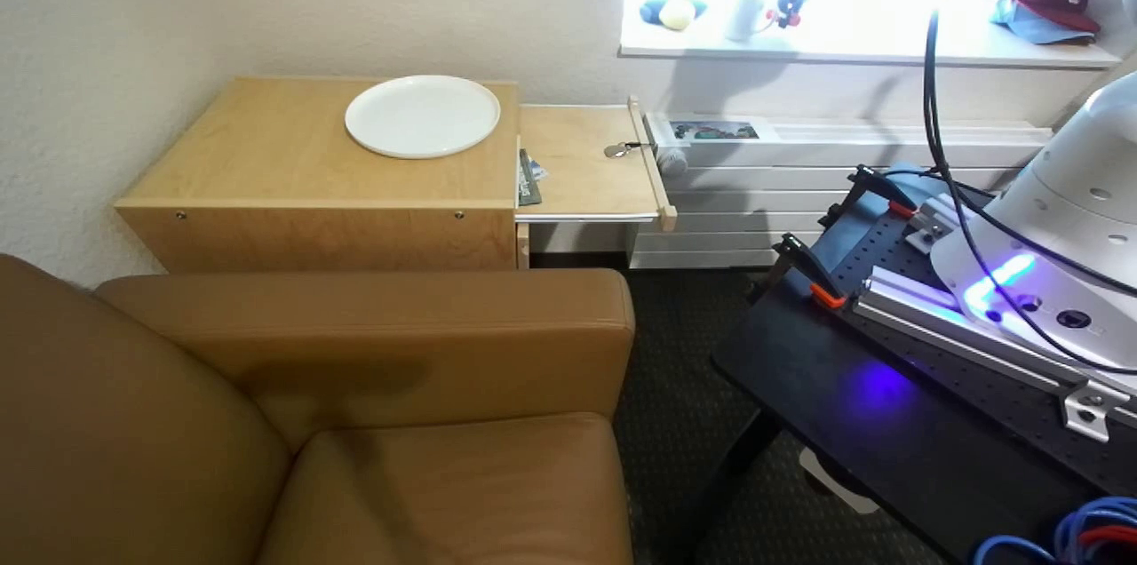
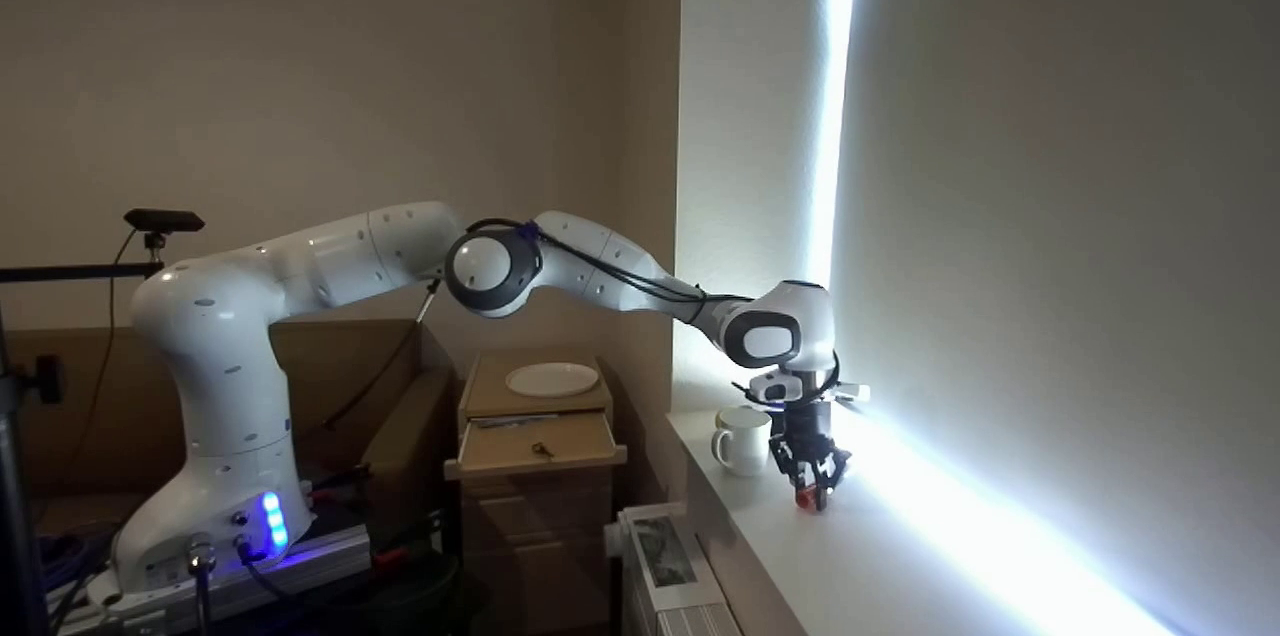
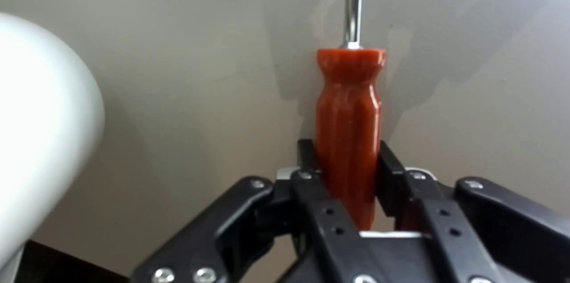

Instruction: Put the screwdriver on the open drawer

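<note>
In the wrist view we see the screwdriver (image 3: 351,89) between the two fingers (image 3: 392,174) of the pincer (image 3: 347,158). These fingers touch the orange-red handle (image 3: 348,127) from both its sides, so the pincer is closed and is gripping it. They hold the lower part of the handle, as this view shows it, and the metal shaft (image 3: 353,5) points upward and goes out of the view at the top edge.

In an exterior view the white arm (image 2: 335,261) reaches over a white window sill (image 2: 820,556), and the pincer points down to it. We cannot tell if the screwdriver touches the sill. Near the pincer stands a white mug (image 2: 746,441), upright.

In both exterior views the drawer (image 1: 582,183) of a low wooden cabinet (image 1: 266,147) is open, well apart from the screwdriver. In it lie a thin grey piece (image 1: 528,185) and a small metal thing (image 1: 616,151). On the cabinet rests a white plate (image 1: 422,116). Beside the cabinet we find a brown sofa (image 1: 382,316), and under the sill a white radiator (image 1: 764,183). The arm has its foot on a black worktop (image 1: 799,361).
</note>
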`<state>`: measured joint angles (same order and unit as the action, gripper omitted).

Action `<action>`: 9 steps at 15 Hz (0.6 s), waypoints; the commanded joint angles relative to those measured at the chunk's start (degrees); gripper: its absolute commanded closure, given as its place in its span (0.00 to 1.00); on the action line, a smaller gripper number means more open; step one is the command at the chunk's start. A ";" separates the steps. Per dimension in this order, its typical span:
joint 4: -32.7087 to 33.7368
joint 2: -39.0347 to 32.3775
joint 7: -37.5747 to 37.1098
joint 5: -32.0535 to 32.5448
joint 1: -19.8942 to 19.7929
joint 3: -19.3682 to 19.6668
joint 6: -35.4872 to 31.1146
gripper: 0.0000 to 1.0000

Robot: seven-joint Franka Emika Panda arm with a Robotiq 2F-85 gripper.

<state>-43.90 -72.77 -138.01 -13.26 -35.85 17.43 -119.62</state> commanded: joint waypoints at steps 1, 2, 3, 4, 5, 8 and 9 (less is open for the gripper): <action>5.71 1.44 3.43 1.28 -3.70 -2.83 8.99 0.92; 7.22 2.20 5.09 1.69 -4.57 -3.12 11.71 0.92; 9.27 3.13 7.08 2.14 -5.75 -3.27 14.15 0.92; 8.98 4.60 10.05 0.58 -5.98 -2.09 14.88 0.92; 9.96 5.85 12.53 0.59 -7.09 -2.09 16.38 0.92; 12.13 10.28 26.40 0.58 -10.85 -2.69 21.17 0.92; 12.59 11.83 31.00 0.95 -12.02 -2.33 22.56 0.92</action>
<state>-32.23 -65.07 -118.05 -12.30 -44.52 16.32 -101.69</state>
